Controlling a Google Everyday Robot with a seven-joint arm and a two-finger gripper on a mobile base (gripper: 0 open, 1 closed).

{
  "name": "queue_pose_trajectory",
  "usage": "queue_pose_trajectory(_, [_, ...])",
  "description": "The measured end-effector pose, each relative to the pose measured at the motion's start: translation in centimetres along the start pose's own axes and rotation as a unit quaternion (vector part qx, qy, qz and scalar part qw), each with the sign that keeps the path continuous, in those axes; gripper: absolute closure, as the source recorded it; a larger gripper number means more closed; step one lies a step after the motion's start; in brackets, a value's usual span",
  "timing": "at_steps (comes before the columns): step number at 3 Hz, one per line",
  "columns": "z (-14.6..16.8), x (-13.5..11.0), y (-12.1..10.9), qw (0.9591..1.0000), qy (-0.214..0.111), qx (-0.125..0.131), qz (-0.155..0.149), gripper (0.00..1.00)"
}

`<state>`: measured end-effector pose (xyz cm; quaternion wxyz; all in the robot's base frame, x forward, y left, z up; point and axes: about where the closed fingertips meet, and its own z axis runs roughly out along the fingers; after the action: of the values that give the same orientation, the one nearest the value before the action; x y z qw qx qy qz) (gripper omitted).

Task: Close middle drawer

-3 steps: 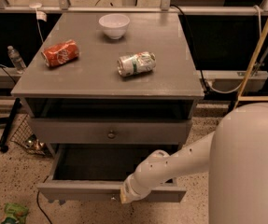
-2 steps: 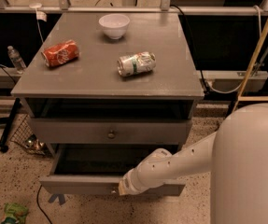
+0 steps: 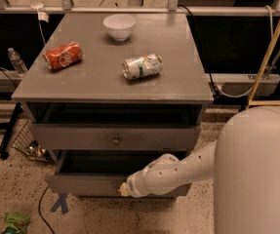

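Note:
The middle drawer (image 3: 81, 184) is a shallow grey drawer, pulled partway out of the grey cabinet (image 3: 178, 82), with its dark inside showing from above. My gripper (image 3: 124, 189) is at the end of the white arm (image 3: 178, 172) and rests against the drawer's front, near its middle, hiding the knob. Above it is the taller-fronted top drawer (image 3: 71, 136) with a round knob (image 3: 116, 140), standing slightly out. The lowest drawer front is hidden below.
On the cabinet top lie a white bowl (image 3: 119, 26), a red can (image 3: 62, 55) and a green-and-white can (image 3: 142, 66). My white body (image 3: 259, 174) fills the lower right. A water bottle (image 3: 16, 61), a green bag (image 3: 15, 223) and a wire basket (image 3: 30, 143) are at left.
The middle drawer has slid inward toward the cabinet, with my gripper and arm following it against the front.

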<state>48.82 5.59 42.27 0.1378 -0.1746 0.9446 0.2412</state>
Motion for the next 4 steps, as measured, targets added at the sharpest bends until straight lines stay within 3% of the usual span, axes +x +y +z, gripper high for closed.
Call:
queue_pose_trajectory(2, [0.9,-3.8,-1.6,0.9978,-0.059,-0.008,-0.029,1.0])
queue_pose_trajectory(4, [3.1,-7.5,-2.0,0.9919,-0.115,-0.019,-0.051,1.0])
